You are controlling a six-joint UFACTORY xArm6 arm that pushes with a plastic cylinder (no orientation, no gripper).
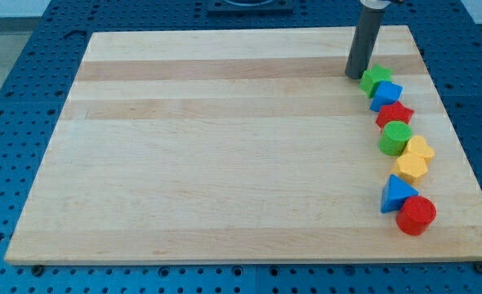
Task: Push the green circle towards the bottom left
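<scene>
Green circle (pixel 395 137) on the tabletop (pixel 225 163), midway in a block chain along the view's right. My tip (pixel 355 76), fingerless, holding nothing, stands above-left of it, beside the green star (pixel 377 79).

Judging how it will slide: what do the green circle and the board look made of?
Green circle: probably painted wood or plastic, judging by its even, slightly glossy colour. Board: light wood, smooth, with visible grain stripes. My tip is up beside the green star.
</scene>
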